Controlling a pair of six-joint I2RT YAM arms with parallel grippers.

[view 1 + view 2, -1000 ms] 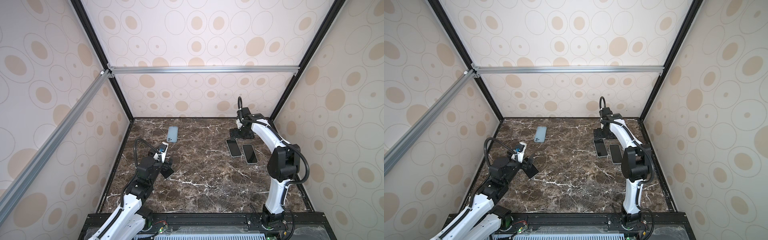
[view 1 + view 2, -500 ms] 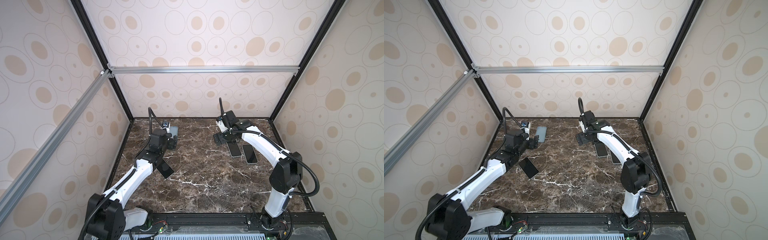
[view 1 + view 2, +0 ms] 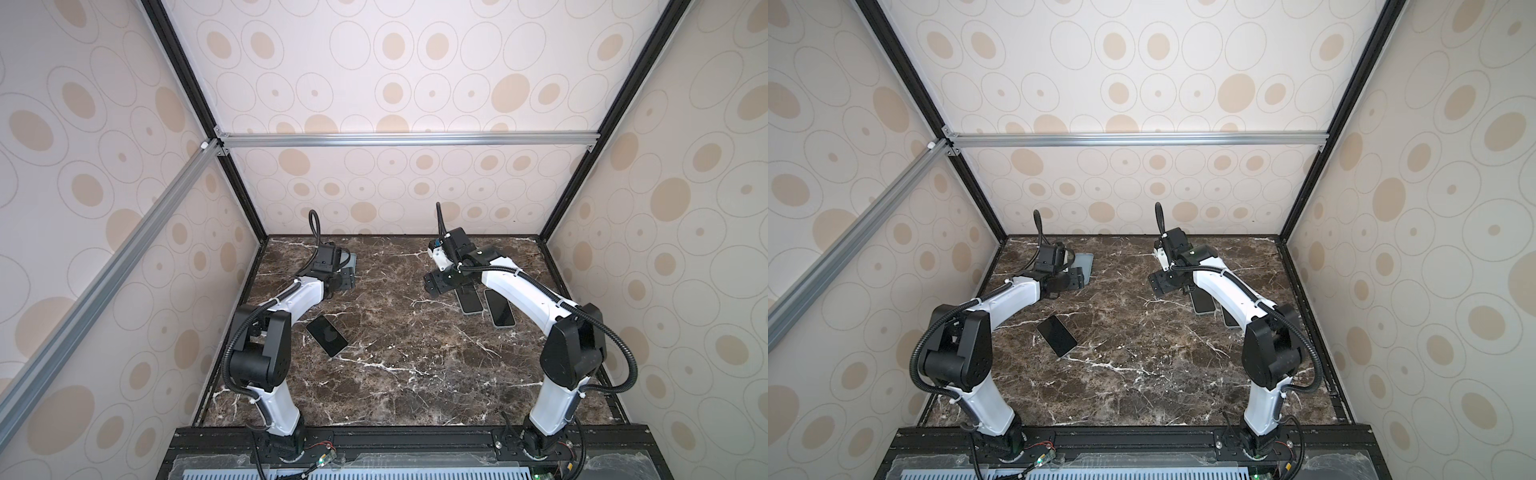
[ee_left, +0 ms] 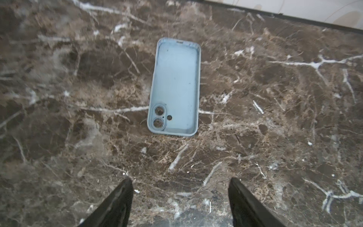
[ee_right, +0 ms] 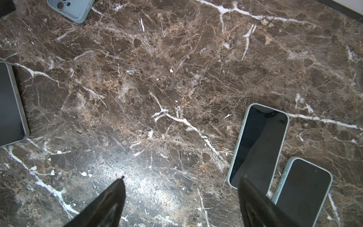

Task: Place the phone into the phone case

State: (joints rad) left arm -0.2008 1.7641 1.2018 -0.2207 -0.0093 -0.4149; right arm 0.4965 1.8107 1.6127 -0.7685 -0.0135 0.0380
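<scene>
Left gripper (image 4: 180, 179) now near phone case (image 4: 176, 86)

Boxed in on three sides by cream wall panels (image 3: 395, 187) printed with tan ovals and thin grey rings. Framed at the back corners by black posts (image 3: 238, 187), braced by a silver aluminium crossbar (image 3: 407, 139) along the back and a second rail (image 3: 104, 279) slanting down the left side. Floored with a table (image 3: 415, 374) of dark brown marble, veined white and tan, glossy enough to throw back a pale glare (image 5: 157, 186) in the right wrist view. Edged in front by a black base beam (image 3: 415, 440) carrying loose wiring. Lit softly and evenly from above.
</scene>
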